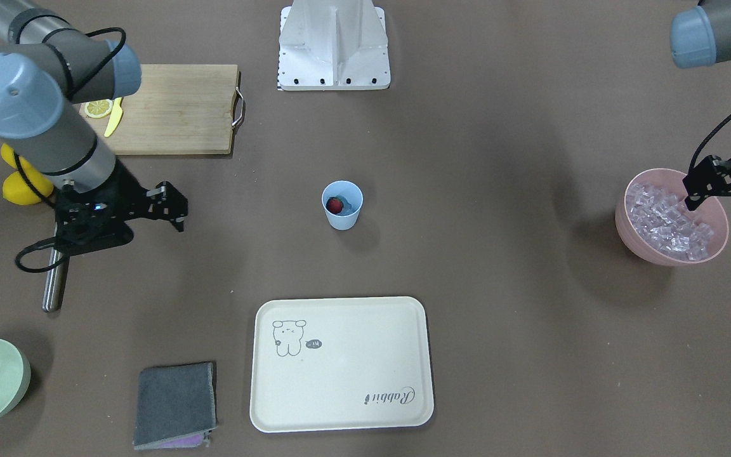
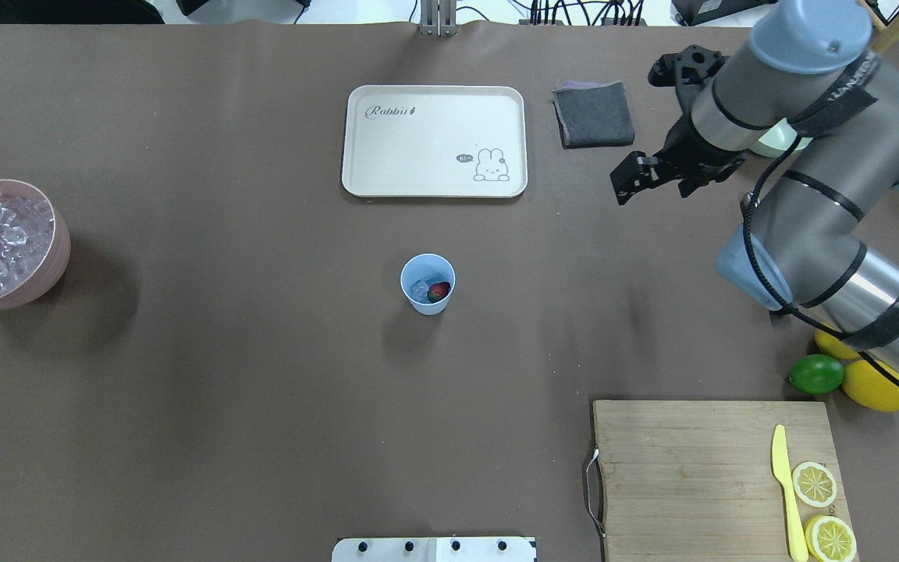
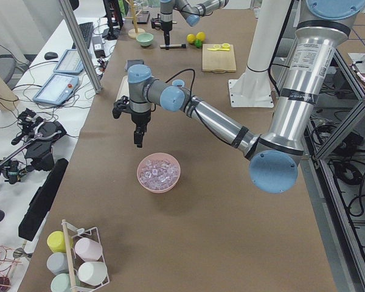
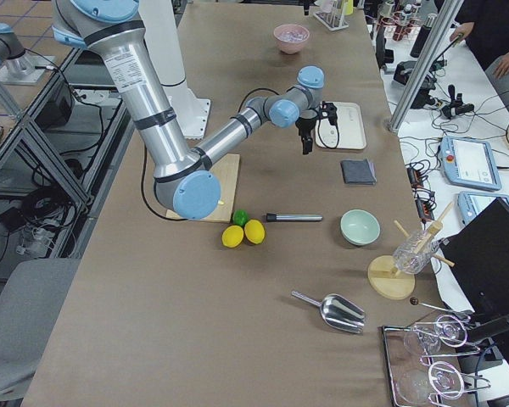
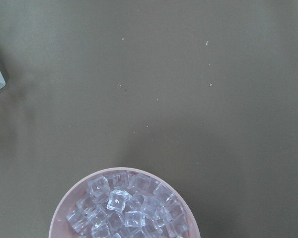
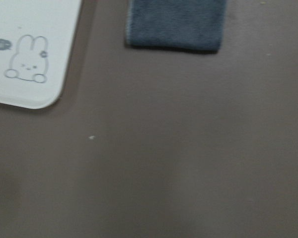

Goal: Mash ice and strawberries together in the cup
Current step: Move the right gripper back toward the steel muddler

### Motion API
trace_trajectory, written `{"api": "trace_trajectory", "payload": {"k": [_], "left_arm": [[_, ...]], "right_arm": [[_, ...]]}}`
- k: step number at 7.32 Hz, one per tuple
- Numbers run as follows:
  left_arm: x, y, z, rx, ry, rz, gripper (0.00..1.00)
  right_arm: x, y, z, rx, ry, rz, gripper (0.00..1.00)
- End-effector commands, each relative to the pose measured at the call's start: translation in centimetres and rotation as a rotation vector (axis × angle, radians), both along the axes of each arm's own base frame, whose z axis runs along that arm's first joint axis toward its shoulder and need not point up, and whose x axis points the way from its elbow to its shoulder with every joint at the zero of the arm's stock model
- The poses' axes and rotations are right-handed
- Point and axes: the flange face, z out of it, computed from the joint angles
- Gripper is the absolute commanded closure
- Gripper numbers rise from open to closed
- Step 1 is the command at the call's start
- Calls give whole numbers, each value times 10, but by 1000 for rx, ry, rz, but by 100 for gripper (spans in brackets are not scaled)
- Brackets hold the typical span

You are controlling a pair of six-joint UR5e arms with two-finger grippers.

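Two grippers, both fully open. Left gripper (image 1: 695, 193) hovers at the pink bowl (image 1: 717, 244) rim, over ice (image 1: 664, 219). Right gripper (image 1: 172, 206), apparently empty, hangs above bare table between the metal rod (image 1: 54, 279) and the tray. Cup (image 1: 342, 216), holding strawberry (image 1: 335, 204), stands well apart between them, open table (image 1: 499, 285) all round.

**Lighting:** even and diffuse, from overhead. The brown table (image 1: 467, 158) reads matte and uniformly lit.

**Shadows:** faint and soft-edged. There is a blurred patch beside the cup (image 1: 342, 204) and a broader one beside the pink bowl (image 2: 59, 257).

**Highlights:** small glints on the ice (image 5: 126, 208). The strip beyond the table's far edge in the overhead view is blown white.

**Focus:** the fixed views and the left wrist view are sharp. The right wrist view is soft throughout, with the tray (image 6: 20, 49) drawing and the cloth (image 6: 174, 22) edges smeared.

**Distortion:** in the side views, verticals lean outward toward the frame edges.
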Motion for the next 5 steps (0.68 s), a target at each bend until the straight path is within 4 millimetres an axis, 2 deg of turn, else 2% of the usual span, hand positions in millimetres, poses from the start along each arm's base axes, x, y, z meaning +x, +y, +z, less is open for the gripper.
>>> {"api": "trace_trajectory", "payload": {"k": [1,2,3,4,5], "left_arm": [[-4,2,11,18,-2,-7,2],[-5,3,18,4,-7,-9,2],[-6,3,24,-8,-11,-10,2],[-14,6,31,-23,-7,-20,2],[-16,8,34,-28,-9,-23,2]], "right_arm": [[61,-13,60,7,35,-32,0],[74,-15,86,-12,58,-32,0],[92,-15,128,-62,92,-18,0],[100,-8,166,-97,119,-28,0],[98,-16,181,-114,129,-21,0]]}}
